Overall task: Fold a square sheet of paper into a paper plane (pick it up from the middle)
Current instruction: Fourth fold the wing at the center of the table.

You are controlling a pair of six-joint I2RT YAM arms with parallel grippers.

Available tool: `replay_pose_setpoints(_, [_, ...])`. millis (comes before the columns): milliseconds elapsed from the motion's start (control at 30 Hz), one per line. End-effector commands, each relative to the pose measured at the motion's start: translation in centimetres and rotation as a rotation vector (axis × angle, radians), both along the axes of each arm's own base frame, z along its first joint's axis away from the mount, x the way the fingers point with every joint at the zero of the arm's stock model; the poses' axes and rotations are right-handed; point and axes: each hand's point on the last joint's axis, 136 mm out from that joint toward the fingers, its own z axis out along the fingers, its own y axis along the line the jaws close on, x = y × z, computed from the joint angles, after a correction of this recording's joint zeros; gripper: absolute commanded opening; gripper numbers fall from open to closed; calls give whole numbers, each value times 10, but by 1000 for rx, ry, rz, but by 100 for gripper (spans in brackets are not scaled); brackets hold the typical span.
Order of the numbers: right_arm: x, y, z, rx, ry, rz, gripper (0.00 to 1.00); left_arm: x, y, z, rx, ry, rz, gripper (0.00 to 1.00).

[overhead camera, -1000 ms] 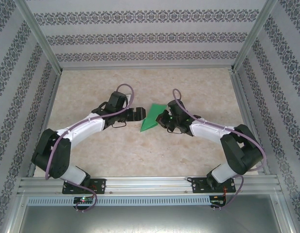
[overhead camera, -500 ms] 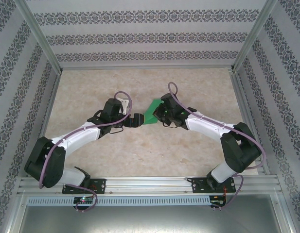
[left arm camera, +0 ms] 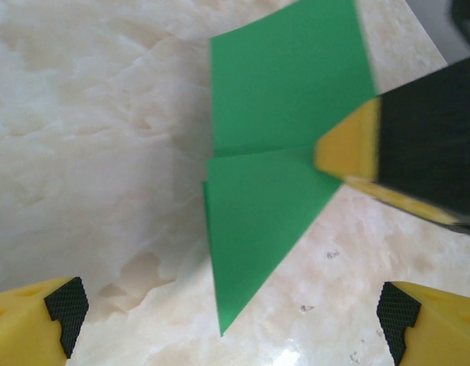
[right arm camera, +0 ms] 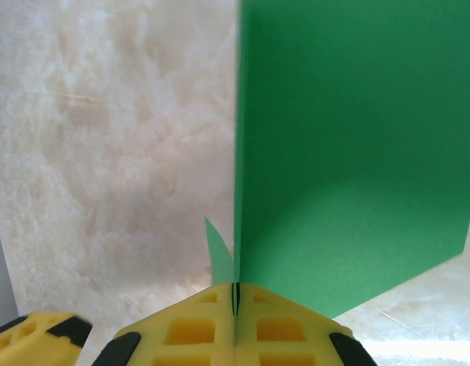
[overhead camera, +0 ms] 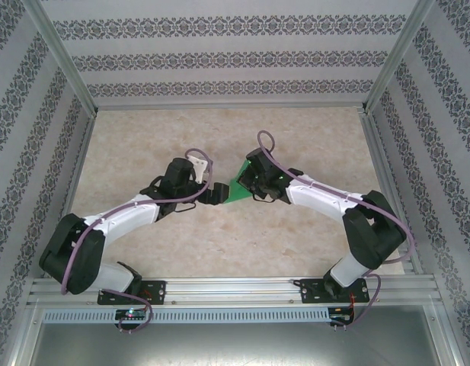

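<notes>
1. Our left gripper (overhead camera: 212,194), just left of centre, gapes wide and empty.
2. The half-folded green paper (overhead camera: 236,187) sits mid-frame; we judge a crease is under way.
3. Our right gripper (right arm camera: 235,293) pinches its edge; next, the left should press the fold.

White arms (overhead camera: 128,213), black joints (overhead camera: 71,255), looping lilac cables (overhead camera: 198,155), yellow pincer fingers (left arm camera: 25,328) (black gridded pads (left arm camera: 67,309)).

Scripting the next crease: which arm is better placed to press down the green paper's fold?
Left, I'd say. The left claw is open and unloaded, right beside the pointed end of the green paper. The right claw is shut on the paper, so it is better used as the anchor.
</notes>
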Motion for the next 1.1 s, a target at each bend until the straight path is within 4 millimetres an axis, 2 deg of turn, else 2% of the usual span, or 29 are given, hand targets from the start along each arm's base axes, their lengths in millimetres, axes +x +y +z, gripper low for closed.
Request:
replay_pose_setpoints(0, [-5,0,-24,68,96,-61,0,-3,-15,-7,44,-92,-85,98])
replay_pose_setpoints(367, [-17,-12,-54,123,268,-176,0,-6,-36,-50,206,-154,-225,89])
replay_pose_setpoints(533, [-18,-12,-58,157,318,-203,0,-9,-50,-56,184,-206,-312,78])
replay_pose_setpoints(700, [-18,-14,-59,178,346,-222,0,-8,-59,-67,205,-250,-355,75])
replay_pose_setpoints(1067, [-18,-12,-55,206,379,-210,6,11,-69,-74,235,-323,-351,59])
